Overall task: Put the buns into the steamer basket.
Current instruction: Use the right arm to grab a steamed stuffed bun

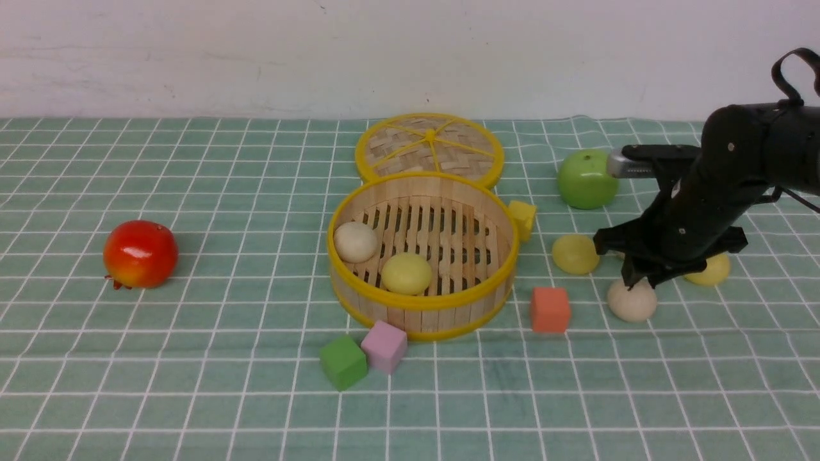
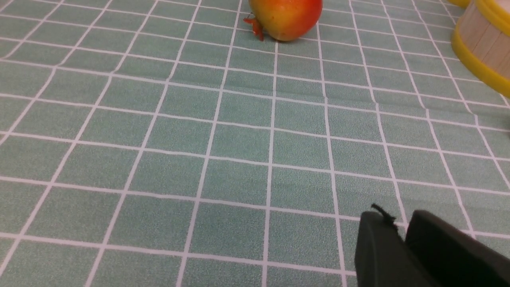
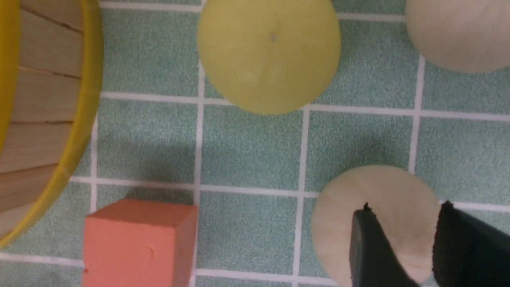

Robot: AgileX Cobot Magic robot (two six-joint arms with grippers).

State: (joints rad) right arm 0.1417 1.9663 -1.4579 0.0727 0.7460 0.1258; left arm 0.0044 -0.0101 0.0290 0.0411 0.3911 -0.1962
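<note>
- Right end effector (image 1: 635, 282) is hovering part-open over the beige bun (image 1: 631, 306), not gripping.
- Bun's looking light and slick, so I'm betting on straddling its widest middle.

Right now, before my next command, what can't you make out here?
Front view: the right arm hides the second beige bun and part of one yellow bun.
Right wrist view: the edge crops that bun.
Left wrist view: the edge crops the left gripper.
</note>
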